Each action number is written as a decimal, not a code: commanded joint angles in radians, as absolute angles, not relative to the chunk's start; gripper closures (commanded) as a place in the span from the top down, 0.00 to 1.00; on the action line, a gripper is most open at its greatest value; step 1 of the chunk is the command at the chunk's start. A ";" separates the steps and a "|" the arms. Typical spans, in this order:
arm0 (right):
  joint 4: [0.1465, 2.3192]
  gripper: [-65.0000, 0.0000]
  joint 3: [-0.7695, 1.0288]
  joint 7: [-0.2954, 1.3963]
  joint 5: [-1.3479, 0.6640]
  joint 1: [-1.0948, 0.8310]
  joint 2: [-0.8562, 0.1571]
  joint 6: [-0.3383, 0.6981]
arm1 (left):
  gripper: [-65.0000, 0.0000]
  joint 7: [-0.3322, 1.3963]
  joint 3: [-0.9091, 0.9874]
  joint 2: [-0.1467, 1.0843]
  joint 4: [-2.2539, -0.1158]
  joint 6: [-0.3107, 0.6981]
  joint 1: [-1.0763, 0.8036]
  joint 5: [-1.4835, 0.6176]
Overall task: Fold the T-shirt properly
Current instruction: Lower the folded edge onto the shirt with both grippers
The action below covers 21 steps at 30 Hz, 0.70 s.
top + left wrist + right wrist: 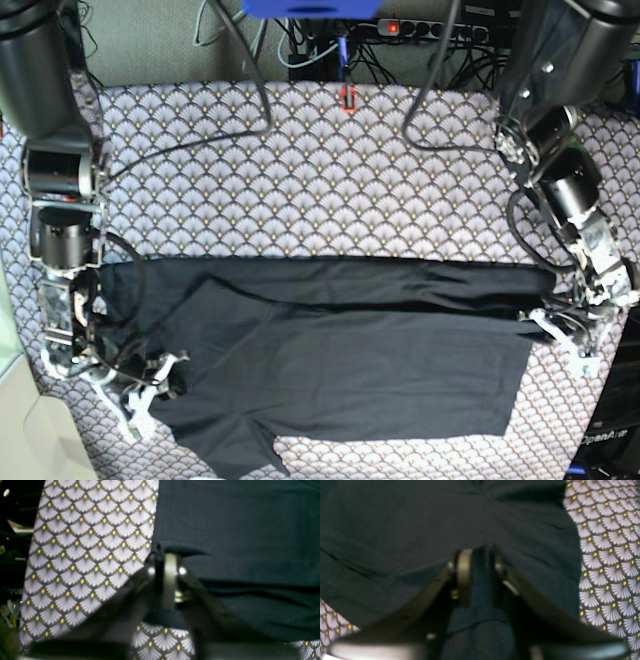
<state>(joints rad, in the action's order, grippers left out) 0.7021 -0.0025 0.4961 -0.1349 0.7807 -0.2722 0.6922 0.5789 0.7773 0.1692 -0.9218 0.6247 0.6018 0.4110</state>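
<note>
Two grippers stand at opposite ends of the T-shirt (330, 350), which lies folded lengthwise across the near half of the table (320, 170). We find the right gripper (480, 555) with black cloth between its fingers. The left gripper (166, 560) sits at the shirt's edge; whether it grips, we cannot tell. We judge the fabric light, limp and crease-prone, best taken at hems or corners. Both wrist views are blurred; no label shows.

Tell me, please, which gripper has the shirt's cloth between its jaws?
The right gripper: a fold of the T-shirt runs between its jaws. The left gripper shows only a cloth tip at its fingertips.
</note>
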 commanded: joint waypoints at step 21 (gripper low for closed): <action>0.725 0.42 0.093 0.469 -0.148 0.691 -0.332 0.698 | 0.40 0.561 0.816 0.111 -1.119 0.638 0.513 0.398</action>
<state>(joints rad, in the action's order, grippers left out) 0.7059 0.0895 0.4919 -0.1345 0.6590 -0.3214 0.6918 0.5774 0.8173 0.1043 -1.1015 0.6365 0.4942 0.4019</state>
